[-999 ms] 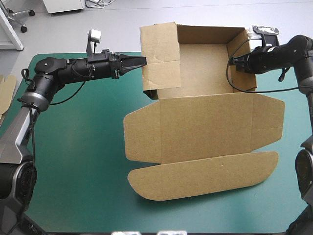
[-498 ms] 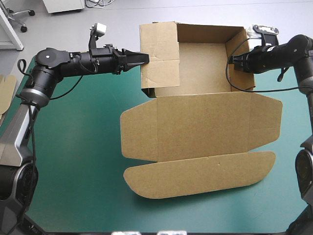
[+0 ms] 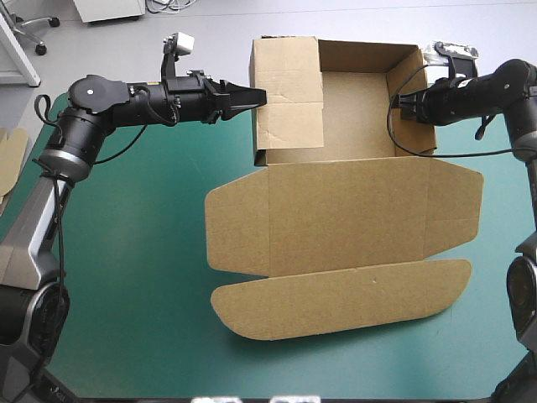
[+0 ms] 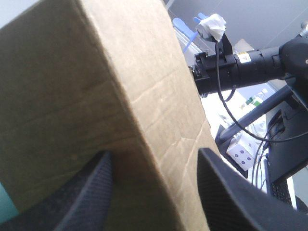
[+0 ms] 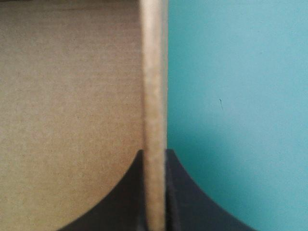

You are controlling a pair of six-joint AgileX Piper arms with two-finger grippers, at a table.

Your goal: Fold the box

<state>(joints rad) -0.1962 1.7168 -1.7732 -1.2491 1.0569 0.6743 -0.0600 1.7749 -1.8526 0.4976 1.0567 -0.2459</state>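
Observation:
The brown box (image 3: 352,210) lies on the teal-green cover, its far part a tray with walls raised and its lid flat toward the front edge. My left gripper (image 3: 256,96) is open against the outer face of the left wall. In the left wrist view a folded corner of the board (image 4: 96,96) fills the space between the black fingers (image 4: 226,192). My right gripper (image 3: 409,109) is shut on the top of the right wall. In the right wrist view the wall's edge (image 5: 154,96) runs straight out from between the fingers of the right gripper (image 5: 155,192).
A piece of more brown board (image 3: 10,155) shows at the table's left edge. Bare teal-green cover (image 3: 126,277) lies left of and in front of the lid. The tray stands close to the table's far edge.
My left gripper has moved right and a little farther, pushing the left wall flap inward. The lid shifted slightly. The right gripper has held still.

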